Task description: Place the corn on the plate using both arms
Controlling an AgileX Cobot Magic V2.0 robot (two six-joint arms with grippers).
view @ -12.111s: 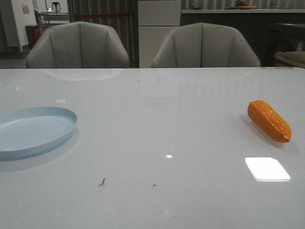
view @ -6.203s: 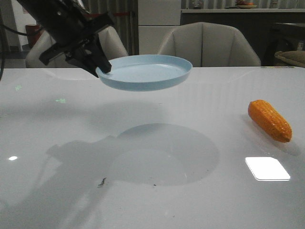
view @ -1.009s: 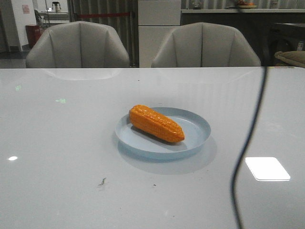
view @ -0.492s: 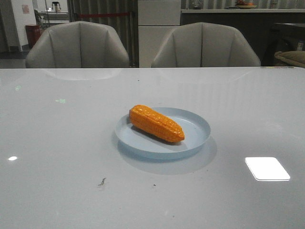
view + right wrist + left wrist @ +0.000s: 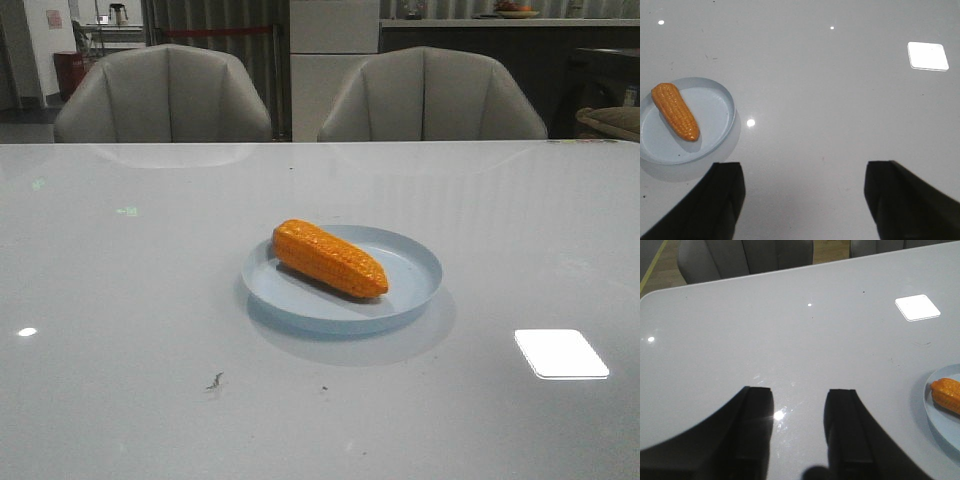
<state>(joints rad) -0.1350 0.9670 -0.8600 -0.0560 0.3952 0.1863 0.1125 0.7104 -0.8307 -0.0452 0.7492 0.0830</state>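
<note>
The corn (image 5: 330,259) lies on its side inside the plate (image 5: 415,258), which rests flat on the worktop (image 5: 120,300), so the task looks complete with nothing evident left to do. The left hand (image 5: 799,402) hangs above bare worktop, fingers spread and holding nothing, the plate well off to one side of it. The right hand (image 5: 802,182) is spread wider, also carrying nothing, with the plate beyond one finger.

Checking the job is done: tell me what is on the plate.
One orange corn cob lies on the blue plate, nothing else. The patch of plate under it is hidden.
</note>
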